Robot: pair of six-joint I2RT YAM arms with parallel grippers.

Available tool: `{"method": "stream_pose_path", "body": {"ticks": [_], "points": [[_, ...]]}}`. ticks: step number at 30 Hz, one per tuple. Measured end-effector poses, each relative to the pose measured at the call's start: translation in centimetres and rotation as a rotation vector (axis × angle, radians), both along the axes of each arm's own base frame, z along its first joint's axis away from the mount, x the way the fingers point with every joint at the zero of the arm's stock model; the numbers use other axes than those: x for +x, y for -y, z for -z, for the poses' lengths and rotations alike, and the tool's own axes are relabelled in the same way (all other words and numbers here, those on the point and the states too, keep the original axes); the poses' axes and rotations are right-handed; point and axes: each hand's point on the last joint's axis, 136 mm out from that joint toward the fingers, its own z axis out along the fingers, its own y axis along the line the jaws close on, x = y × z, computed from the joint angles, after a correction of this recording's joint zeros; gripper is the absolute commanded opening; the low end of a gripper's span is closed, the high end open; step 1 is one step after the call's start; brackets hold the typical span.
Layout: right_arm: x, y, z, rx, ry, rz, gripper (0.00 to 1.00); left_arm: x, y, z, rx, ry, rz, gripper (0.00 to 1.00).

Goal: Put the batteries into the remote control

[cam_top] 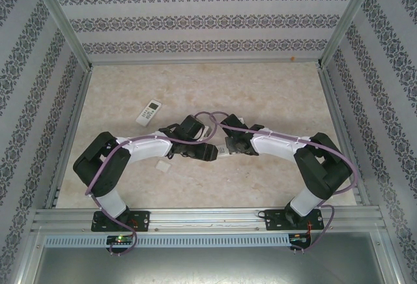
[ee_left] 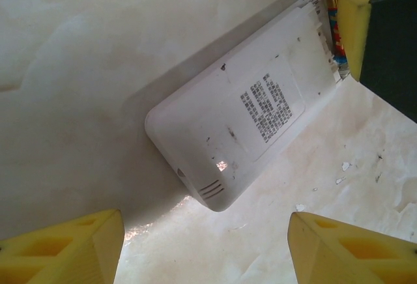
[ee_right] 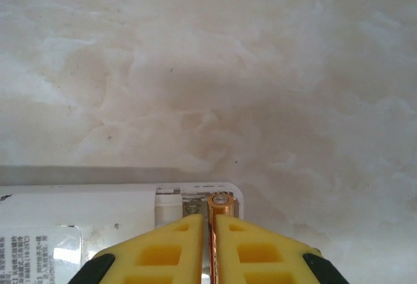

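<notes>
- Right wrist view: the right gripper [ee_right: 208, 227] has its yellow fingers [ee_right: 163, 251] pinched narrow on an orange-gold battery [ee_right: 219, 201]. The cell lies lengthwise in the slit between them, with its metal end poking out ahead.
- The battery's tip sits over the open compartment [ee_right: 179, 200] at the end of the white remote control [ee_right: 78, 213]. Whether it touches the compartment floor cannot be told.
- The remote control lies flat on the marbled table [ee_right: 260, 69], back side up, with printed text at its near edge.
- Left wrist view: the left gripper [ee_left: 205, 248] is spread wide and holds nothing. Its two yellow fingers [ee_left: 71, 248] hang just short of the remote control's rounded closed end, one to each side, clear of the casing.
- The label [ee_left: 264, 105] is on the remote control's back. At the far, open end a yellow finger [ee_left: 355, 23] of the right gripper meets the compartment. A sliver of orange shows beside it, too small to read further.
- Top external view: the left arm [cam_top: 140, 147] and right arm [cam_top: 280, 144] reach inward, and their wrists meet over the remote control [cam_top: 223, 150].
- A second remote [cam_top: 148, 112] lies well apart from the remote control, beyond the left arm.
- A small white piece [cam_top: 163, 165] lies on the table near the left arm, apart from the remote control.
</notes>
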Motion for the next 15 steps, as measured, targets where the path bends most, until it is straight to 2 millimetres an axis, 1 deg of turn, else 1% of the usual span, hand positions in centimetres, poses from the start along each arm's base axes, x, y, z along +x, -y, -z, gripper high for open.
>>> {"method": "stream_pose_path", "body": {"ticks": [3, 8, 11, 15], "points": [[0.0, 0.0, -0.7, 0.012, 0.01, -0.001, 0.17, 0.1, 0.1, -0.2, -0.005, 0.003, -0.002, 0.66], [0.6, 0.3, -2.8, 0.036, 0.07, 0.015, 0.19, 0.2, 0.2, 0.0, -0.003, -0.006, -0.009, 0.62], [0.8, 0.9, -2.5, 0.025, 0.065, 0.034, 0.18, 0.5, 0.4, 0.3, 0.0, -0.018, -0.022, 0.59], [0.7, 1.2, -1.1, -0.001, 0.03, 0.041, 0.17, 0.8, 0.5, 1.0, 0.011, -0.032, -0.035, 0.57]]}}
